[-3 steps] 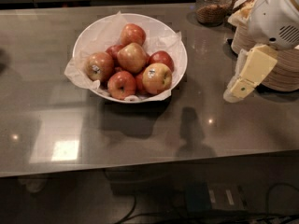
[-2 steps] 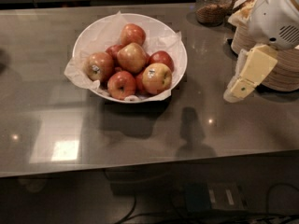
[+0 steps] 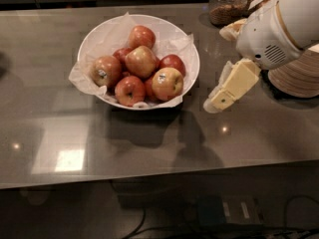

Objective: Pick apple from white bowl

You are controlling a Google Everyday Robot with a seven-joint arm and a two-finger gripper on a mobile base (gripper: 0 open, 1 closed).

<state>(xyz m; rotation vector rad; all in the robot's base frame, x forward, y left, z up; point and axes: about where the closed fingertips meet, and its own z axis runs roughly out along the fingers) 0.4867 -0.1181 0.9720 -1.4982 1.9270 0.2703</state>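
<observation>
Apple (image 3: 167,82), the palest one, lies in the bowl (image 3: 194,68), at the front right of the pile. Largest in view is the grey counter (image 3: 149,148). My arm (image 3: 279,29) comes in from the upper right, in front of stacked beige bowls (image 3: 299,76). The white bowl stands left of centre, lined with crumpled paper. My gripper (image 3: 214,103) hangs just right of it, not touching; it is wide open. A redder stickered apple (image 3: 105,71) lies at the left.
</observation>
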